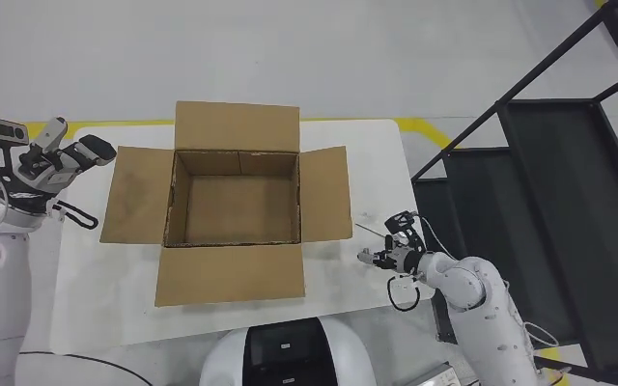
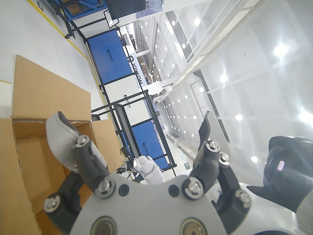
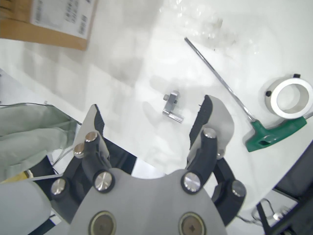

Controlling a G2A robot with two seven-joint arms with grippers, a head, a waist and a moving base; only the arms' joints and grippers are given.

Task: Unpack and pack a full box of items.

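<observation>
Jaws open, the right gripper (image 3: 152,110) hung over a small bracket (image 3: 172,107) at the worktop's (image 1: 338,280) right edge; the left gripper (image 2: 133,117) gaped by its left edge. The box (image 1: 232,275) sat empty mid-worktop: repacking seemed next, lowering to pinch the bracket.

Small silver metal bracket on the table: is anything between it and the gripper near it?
Nothing visible. The open right gripper faces the small silver metal bracket across bare white table; the green-handled hex key and silver metal ring lie off to one side.
</observation>
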